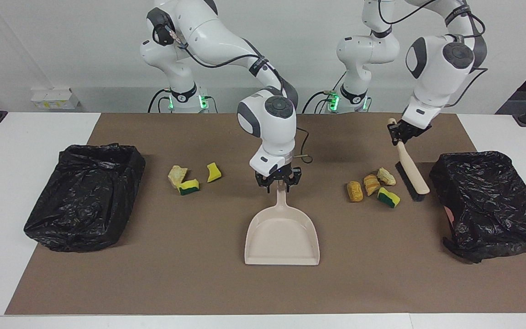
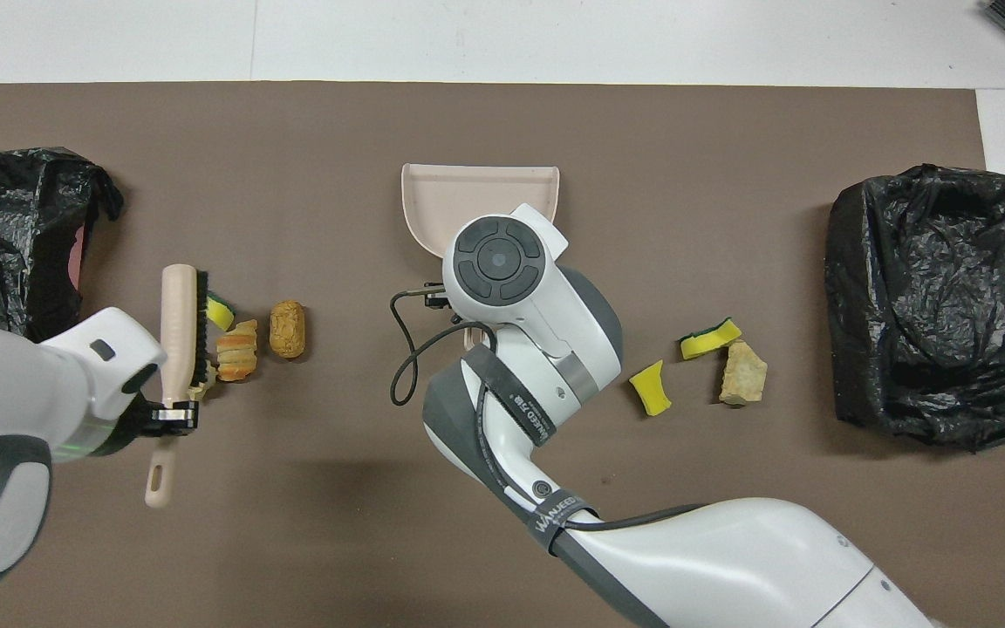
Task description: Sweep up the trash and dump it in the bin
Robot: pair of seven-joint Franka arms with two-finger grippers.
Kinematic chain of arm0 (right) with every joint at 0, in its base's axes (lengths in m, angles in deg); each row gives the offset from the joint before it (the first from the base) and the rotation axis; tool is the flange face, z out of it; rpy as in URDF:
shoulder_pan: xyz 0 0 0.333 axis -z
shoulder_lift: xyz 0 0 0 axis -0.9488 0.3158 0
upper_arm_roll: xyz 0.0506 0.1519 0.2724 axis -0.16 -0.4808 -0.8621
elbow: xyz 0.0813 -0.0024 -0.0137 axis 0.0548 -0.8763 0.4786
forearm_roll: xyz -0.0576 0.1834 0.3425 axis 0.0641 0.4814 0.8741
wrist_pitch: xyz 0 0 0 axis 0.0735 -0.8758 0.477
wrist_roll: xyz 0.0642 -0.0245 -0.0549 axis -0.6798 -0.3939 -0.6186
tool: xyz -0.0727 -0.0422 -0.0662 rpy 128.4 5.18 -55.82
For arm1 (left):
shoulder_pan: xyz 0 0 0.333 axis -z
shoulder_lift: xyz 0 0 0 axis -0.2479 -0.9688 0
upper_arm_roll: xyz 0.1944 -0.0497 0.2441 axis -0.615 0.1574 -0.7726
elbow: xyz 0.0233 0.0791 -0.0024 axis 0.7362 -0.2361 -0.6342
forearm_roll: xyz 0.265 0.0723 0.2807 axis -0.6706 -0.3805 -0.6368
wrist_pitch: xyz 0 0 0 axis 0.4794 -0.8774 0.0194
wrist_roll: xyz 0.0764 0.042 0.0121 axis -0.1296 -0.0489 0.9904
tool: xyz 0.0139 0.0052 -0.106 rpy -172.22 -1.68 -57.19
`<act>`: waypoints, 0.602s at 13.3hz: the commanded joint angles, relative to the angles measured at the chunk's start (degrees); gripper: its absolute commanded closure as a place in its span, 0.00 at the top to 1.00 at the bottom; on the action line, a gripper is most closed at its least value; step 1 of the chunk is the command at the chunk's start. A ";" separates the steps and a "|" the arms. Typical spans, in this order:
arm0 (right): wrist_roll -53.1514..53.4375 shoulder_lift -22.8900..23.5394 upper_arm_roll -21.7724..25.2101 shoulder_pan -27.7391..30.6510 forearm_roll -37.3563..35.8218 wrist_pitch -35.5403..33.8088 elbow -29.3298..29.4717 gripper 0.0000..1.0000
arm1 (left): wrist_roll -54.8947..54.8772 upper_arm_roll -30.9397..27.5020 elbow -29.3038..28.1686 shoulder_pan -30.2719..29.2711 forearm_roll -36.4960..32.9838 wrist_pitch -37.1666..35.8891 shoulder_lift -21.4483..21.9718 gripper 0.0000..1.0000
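Four pieces of trash, bread-like chunks (image 1: 355, 191) (image 2: 287, 329) and a yellow-green sponge piece (image 1: 388, 197), lie toward the left arm's end. Three more, a tan chunk (image 1: 177, 175) and two sponge pieces (image 1: 213, 172) (image 2: 649, 388), lie toward the right arm's end. My left gripper (image 1: 402, 132) is shut on the handle of the beige brush (image 1: 411, 171). The brush slants down, with its bristles above the mat beside the four pieces (image 2: 178, 323). My right gripper (image 1: 279, 182) is at the handle tip of the beige dustpan (image 1: 282, 237), which lies flat mid-table. In the overhead view the wrist hides that gripper.
A black bag-lined bin (image 1: 85, 196) stands at the right arm's end of the brown mat (image 2: 930, 296). Another bin (image 1: 491, 201) stands at the left arm's end, close to the brush (image 2: 5, 235). The mat (image 1: 199, 283) covers most of the white table.
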 commanded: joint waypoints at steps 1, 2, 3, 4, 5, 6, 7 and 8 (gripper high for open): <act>1.62 -0.65 -0.28 -0.19 -1.92 0.16 -1.36 0.46 | -3.79 0.76 3.85 -5.55 -0.90 0.53 -4.04 0.00; 1.62 -0.74 -0.19 -0.54 -2.01 -0.19 -1.44 0.35 | -4.42 0.76 3.32 -6.53 -0.81 0.79 -5.09 0.00; 1.53 -0.83 -0.28 -0.63 -2.01 -0.28 -1.53 0.24 | -4.43 0.85 1.75 -6.88 -0.81 0.88 -5.10 0.00; 1.44 -0.83 -0.28 -0.72 -2.01 -0.46 -1.44 0.09 | -4.43 0.85 0.26 -6.71 -0.73 1.32 -5.10 0.00; 1.10 -0.83 -0.28 -0.72 -2.19 -0.89 -1.01 0.00 | -3.90 0.93 -1.59 -6.10 -0.73 2.02 -4.75 0.00; 0.83 -0.83 -0.37 -0.46 -2.10 -1.16 -0.83 0.00 | -3.55 1.02 -3.87 -5.84 -0.64 3.68 -4.40 0.00; 0.39 -1.53 -0.46 -0.02 -2.01 -1.33 -1.00 0.00 | -3.29 1.02 -7.20 -4.70 -0.55 5.78 -3.44 0.00; -1.35 -2.49 -0.54 0.16 -1.75 -1.51 -1.00 0.00 | -3.28 1.11 -10.36 -4.43 -0.46 8.24 -2.47 0.00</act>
